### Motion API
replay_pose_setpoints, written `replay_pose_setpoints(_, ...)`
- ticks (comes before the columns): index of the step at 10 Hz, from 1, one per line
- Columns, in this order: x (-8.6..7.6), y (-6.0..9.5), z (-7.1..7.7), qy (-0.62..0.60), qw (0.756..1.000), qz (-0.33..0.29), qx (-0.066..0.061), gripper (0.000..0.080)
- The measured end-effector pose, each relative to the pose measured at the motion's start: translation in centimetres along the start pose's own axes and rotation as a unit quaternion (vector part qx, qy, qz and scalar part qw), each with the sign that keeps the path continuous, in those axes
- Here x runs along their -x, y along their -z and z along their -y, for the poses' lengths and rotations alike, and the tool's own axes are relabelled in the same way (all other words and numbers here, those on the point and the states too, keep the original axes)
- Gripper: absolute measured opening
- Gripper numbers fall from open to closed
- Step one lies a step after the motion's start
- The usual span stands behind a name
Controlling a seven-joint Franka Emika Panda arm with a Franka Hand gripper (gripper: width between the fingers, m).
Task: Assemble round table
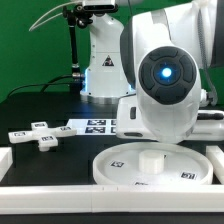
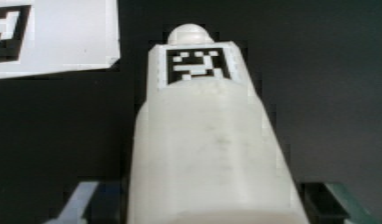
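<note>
**Exterior view, from its left to its right.** We are seeing the cross-shaped base (image 1: pixel 40 133) lying flat on the black surface (image 1: pixel 40 110), its white limbs carrying black-and-white square tags. Just beside it, toward the exterior view's right, the marker board (image 1: pixel 95 125) is lying flat. Nearer the camera, the round disc (image 1: pixel 125 170) is resting on the surface. It is white, with a raised rim, a short stub standing at its middle and tags on its face. Plain white border blocks (image 1: pixel 100 205) are edging the surface in front of it. The arm (image 1: pixel 165 90) is filling the exterior view's right and covering the pincer, so from here we are not able to tell its state.

**Wrist view.** We are looking along the leg (image 2: pixel 202 140), a short thick white cylinder with a rounded far end and one square tag near that end. The pincer (image 2: pixel 206 205) is gripping it. Its two dark fingers (image 2: pixel 95 203) are sitting against opposite sides of the leg, drawn in to its width. The leg is lying over the black surface, with a corner of the marker board near its tagged end. Whether the leg is touching the surface, we are not able to tell.
</note>
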State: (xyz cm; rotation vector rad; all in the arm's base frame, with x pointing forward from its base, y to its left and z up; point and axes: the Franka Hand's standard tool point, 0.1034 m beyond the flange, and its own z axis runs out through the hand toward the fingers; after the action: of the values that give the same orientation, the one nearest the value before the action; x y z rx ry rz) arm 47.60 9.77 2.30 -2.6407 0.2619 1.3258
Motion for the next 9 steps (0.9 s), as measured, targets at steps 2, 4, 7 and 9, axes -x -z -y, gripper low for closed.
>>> replay_pose_setpoints(2,1.2,3.2,0.3,0.009,1.000,-0.021,-0.006,0.0409)
replay_pose_setpoints(4,1.5,4.4,0.4,0.014,0.999,-0.038,0.001,0.0410)
replay_pose_setpoints(7,0.8,4.5,0.4,0.019,0.998,-0.061,0.000,0.0410)
replay_pose_setpoints(9,1.0,7.3,0.7,0.038,0.992,-0.120,-0.005,0.0410)
